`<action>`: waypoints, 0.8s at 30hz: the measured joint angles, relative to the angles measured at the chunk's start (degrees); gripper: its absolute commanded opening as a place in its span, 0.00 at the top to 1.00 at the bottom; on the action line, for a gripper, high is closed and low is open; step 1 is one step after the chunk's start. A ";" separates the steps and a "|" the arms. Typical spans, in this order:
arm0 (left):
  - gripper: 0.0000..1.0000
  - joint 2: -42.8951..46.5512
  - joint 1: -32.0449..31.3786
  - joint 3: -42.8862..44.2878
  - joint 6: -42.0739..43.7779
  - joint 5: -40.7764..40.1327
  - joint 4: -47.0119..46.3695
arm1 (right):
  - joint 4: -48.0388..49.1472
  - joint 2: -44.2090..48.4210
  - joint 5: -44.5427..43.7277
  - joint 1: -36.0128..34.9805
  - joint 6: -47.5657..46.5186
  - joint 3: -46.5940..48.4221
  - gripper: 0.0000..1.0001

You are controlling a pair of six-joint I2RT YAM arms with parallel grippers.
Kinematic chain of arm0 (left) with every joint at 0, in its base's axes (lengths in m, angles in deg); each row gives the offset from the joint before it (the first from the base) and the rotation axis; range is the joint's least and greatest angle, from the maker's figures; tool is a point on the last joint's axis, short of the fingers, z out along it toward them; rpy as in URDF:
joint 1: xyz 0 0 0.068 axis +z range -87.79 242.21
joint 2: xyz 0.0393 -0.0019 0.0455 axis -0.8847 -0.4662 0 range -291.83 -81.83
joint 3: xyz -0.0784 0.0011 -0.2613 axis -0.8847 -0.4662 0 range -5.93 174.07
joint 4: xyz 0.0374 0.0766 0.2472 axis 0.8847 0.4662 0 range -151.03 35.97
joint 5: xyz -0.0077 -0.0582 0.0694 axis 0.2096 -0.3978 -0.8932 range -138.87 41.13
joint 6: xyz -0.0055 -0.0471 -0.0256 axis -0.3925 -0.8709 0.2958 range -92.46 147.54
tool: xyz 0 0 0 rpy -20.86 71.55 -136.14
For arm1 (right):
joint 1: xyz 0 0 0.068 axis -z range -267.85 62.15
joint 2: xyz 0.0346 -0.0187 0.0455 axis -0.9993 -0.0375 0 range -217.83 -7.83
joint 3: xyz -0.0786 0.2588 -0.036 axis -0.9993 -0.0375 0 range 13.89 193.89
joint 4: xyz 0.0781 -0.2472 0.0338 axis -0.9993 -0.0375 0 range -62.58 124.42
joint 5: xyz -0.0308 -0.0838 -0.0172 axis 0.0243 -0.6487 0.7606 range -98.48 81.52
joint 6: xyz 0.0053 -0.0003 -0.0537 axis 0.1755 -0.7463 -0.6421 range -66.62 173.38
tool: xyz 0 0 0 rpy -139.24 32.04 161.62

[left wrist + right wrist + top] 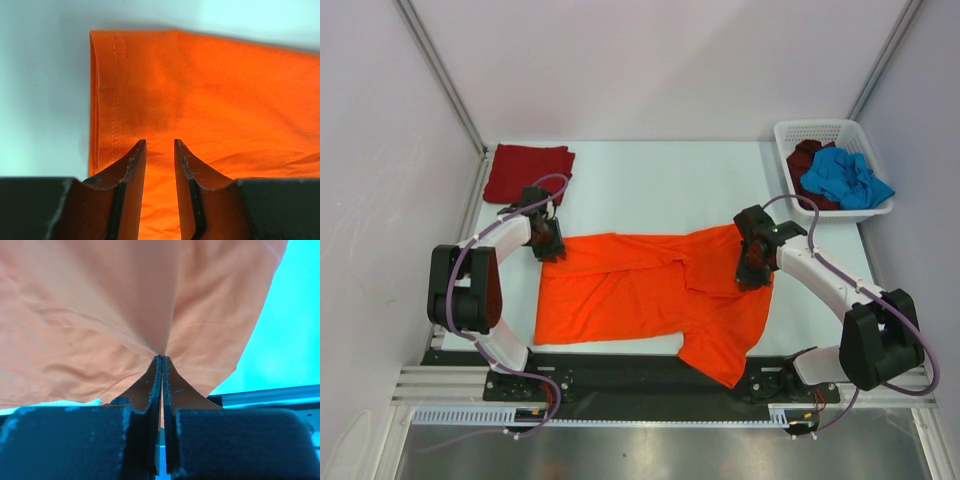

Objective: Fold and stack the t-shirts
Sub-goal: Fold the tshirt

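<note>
The bright orange t-shirt (640, 295) lies spread on the table, with its right part folded over. My left gripper (548, 242) hovers over the shirt's far left corner. In the left wrist view this gripper (160, 145) is open by a narrow gap above the stitched hem (117, 90). My right gripper (752, 262) is at the shirt's right part. In the right wrist view it (162, 358) is shut on the orange cloth (100, 305), which rises to a peak at the tips. A folded dark red t-shirt (528, 172) lies at the back left.
A white lattice basket (817, 124) stands at the back right. It holds the crumpled blue t-shirt (845, 178) and the dark maroon t-shirt (806, 158). The pale table (660, 185) shows between the shirts. A black strip and metal rail run along the near edge.
</note>
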 measured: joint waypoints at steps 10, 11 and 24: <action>0.66 0.00 0.00 0.00 -0.02 0.00 0.00 | 0.66 -1.09 1.60 2.49 -0.31 -6.45 0.73; 0.66 0.00 0.00 0.00 -0.02 0.00 0.00 | 0.79 -1.57 1.77 2.84 -0.85 -6.45 0.61; 0.65 0.57 0.00 1.44 -0.04 0.00 0.76 | 6.93 -12.31 2.93 14.80 -9.03 14.80 0.52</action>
